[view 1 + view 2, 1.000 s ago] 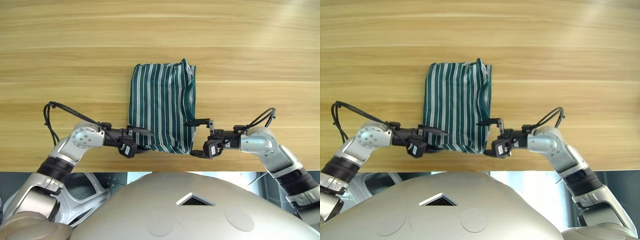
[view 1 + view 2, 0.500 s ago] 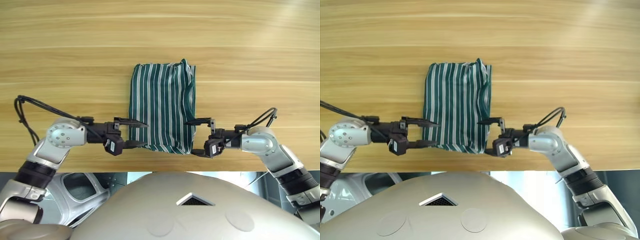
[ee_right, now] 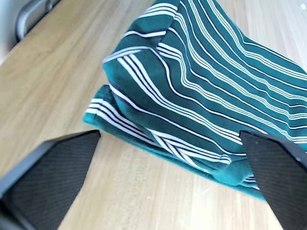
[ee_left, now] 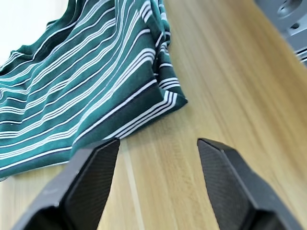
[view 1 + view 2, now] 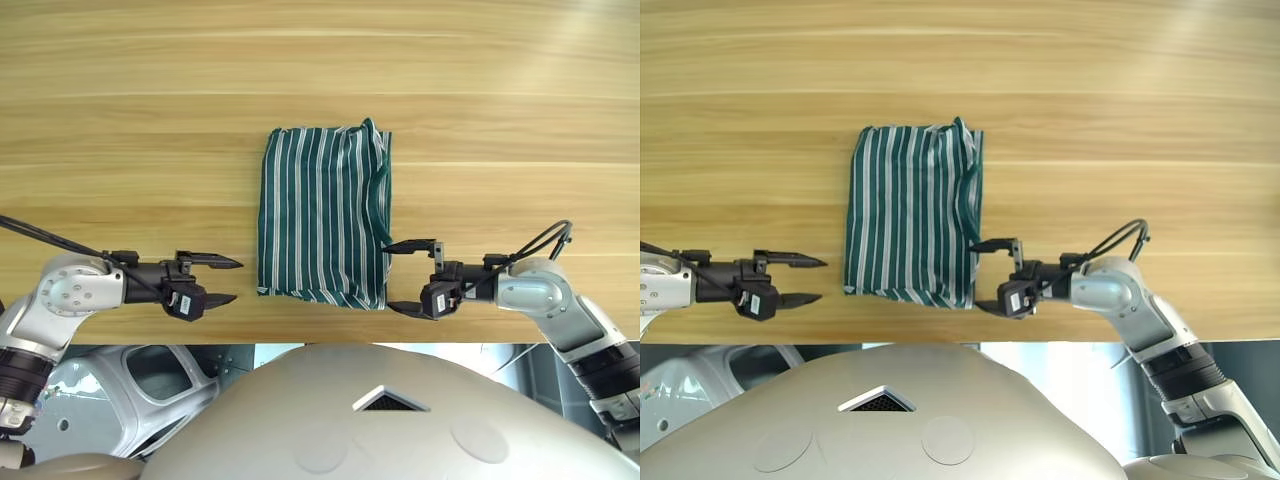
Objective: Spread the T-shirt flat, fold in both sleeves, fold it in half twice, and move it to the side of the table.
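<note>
Cloth first: the T-shirt (image 5: 325, 215) lies folded on the table (image 5: 150, 120) as an upright rectangle, dark green with thin white stripes that run from near to far. It sits about midway between left and right, in the near half of the wooden top, and its near edge is close to the table's near edge. The far edge is slightly uneven, with a small peak at the far right corner. Along the right side several layers show, stacked one on another, and the near corners look rumpled rather than crisp.

The left tool (image 5: 237, 280) hangs low over the table to the left of the shirt's near left corner, apart from the cloth, with bare wood between. Its two dark fingers (image 4: 91, 177) are spread wide and hold nothing. In the left wrist view the corner of the shirt lies ahead of them, beyond a strip of wood.

The right tool (image 5: 388, 278) is at the shirt's near right corner, its fingers (image 3: 48, 172) also spread wide, one farther and one nearer than the corner. The tips are just beside the layered edge. Whether they touch the cloth cannot be told, and nothing is clamped between them.
</note>
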Robot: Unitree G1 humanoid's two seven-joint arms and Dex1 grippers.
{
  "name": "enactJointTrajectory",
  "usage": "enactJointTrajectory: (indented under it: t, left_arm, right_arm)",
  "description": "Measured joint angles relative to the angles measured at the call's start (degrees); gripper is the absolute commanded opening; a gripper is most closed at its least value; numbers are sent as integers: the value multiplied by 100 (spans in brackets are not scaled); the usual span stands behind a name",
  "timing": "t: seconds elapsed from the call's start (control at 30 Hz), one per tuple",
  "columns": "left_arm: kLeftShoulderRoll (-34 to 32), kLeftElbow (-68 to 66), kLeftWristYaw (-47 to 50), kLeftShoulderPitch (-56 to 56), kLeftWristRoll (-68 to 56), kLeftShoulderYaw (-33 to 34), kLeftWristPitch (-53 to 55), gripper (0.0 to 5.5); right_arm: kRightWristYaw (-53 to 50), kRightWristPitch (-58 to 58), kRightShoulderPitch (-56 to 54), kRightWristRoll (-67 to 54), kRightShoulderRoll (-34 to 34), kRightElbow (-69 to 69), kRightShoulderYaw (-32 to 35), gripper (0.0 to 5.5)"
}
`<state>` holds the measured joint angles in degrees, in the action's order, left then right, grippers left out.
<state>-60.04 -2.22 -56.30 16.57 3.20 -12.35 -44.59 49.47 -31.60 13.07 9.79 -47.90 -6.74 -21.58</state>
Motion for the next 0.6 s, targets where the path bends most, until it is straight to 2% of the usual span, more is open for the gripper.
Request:
enactJointTrajectory:
  t: [0.3, 0.6]
  left_arm:
    - [384, 51, 163, -104, 374, -314, -15, 468]
    - [774, -227, 907, -475, 1071, -481, -458, 482]
  right_arm:
    - [2, -1, -12, 1, 0, 8, -11, 540]
    - [-17, -1, -16, 14, 133, 9, -194, 540]
